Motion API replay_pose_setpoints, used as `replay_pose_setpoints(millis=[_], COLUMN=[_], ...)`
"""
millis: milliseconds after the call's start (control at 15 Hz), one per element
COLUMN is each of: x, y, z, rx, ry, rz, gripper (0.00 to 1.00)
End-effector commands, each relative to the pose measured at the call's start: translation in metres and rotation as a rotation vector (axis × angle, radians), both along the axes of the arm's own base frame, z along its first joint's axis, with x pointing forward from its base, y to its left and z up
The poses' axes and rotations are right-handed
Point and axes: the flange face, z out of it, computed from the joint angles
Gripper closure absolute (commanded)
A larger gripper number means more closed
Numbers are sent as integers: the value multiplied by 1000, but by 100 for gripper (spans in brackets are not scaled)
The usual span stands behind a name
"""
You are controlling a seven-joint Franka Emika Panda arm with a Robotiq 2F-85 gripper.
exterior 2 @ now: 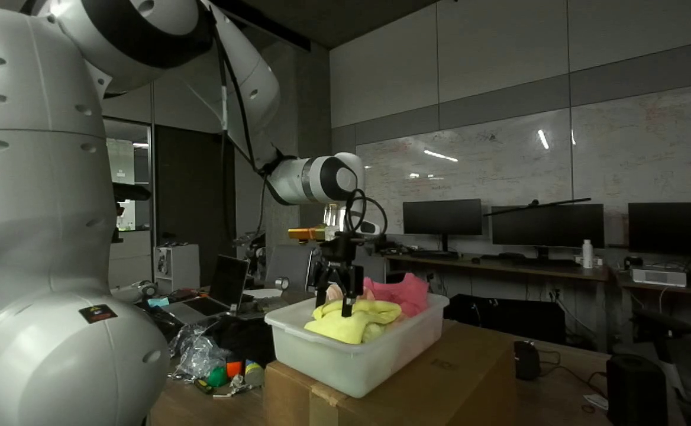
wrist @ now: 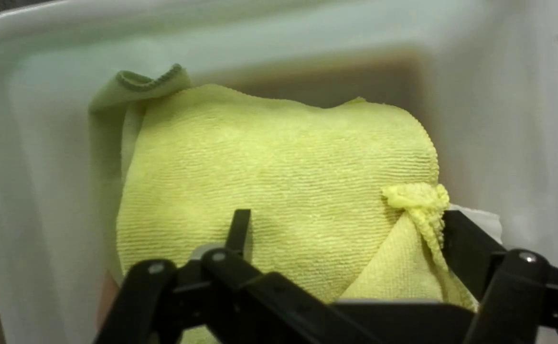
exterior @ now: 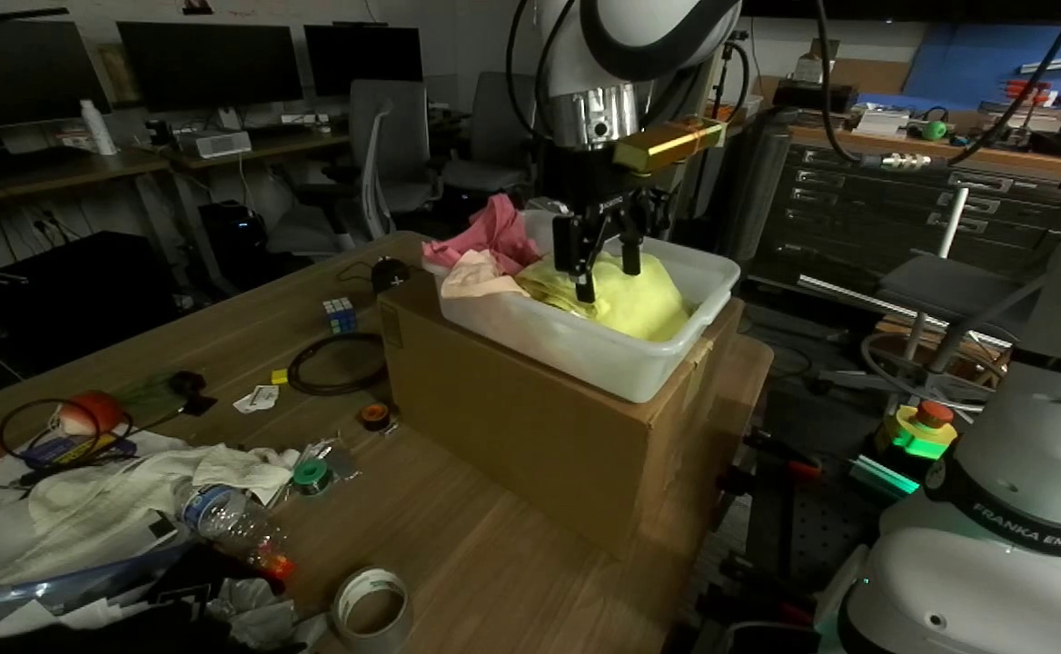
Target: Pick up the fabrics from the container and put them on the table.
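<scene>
The white container (exterior: 544,341) holds crumpled fabrics and also shows in an exterior view (exterior 2: 354,364) and the wrist view (wrist: 513,119). A yellow fabric (exterior: 649,304) lies on top, seen too in an exterior view (exterior 2: 342,328) and the wrist view (wrist: 279,157). A pink fabric (exterior: 494,238) and a peach fabric (exterior: 476,277) hang over one end of the container. My gripper (exterior: 608,280) points down over the yellow fabric, fingers apart, in both exterior views (exterior 2: 333,303). In the wrist view the open gripper (wrist: 350,234) has a raised yellow fold beside its right finger; whether they touch is unclear.
The container stands on a cardboard box (exterior: 521,436) on the wooden table (exterior: 458,536). A tape roll (exterior: 372,609), plastic bottle (exterior: 231,518), white cloth (exterior: 131,490), black cable coil (exterior: 335,363) and puzzle cube (exterior: 340,315) lie on the table. A laptop (exterior 2: 227,281) stands behind.
</scene>
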Motion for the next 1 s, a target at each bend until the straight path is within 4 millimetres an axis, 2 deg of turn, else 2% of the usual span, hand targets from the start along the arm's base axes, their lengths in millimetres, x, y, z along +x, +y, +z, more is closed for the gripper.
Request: replay_pose_setpoints(millis=[0,333,867,933], x=[4,11,21,20], y=[-3,-3,-12,-12], z=[-4,-11,-40,-43], rx=[16,-23,-74,-74], ry=[-30,-98,-175,-177], rz=[33,96,137,136], gripper=[0,0,0,5])
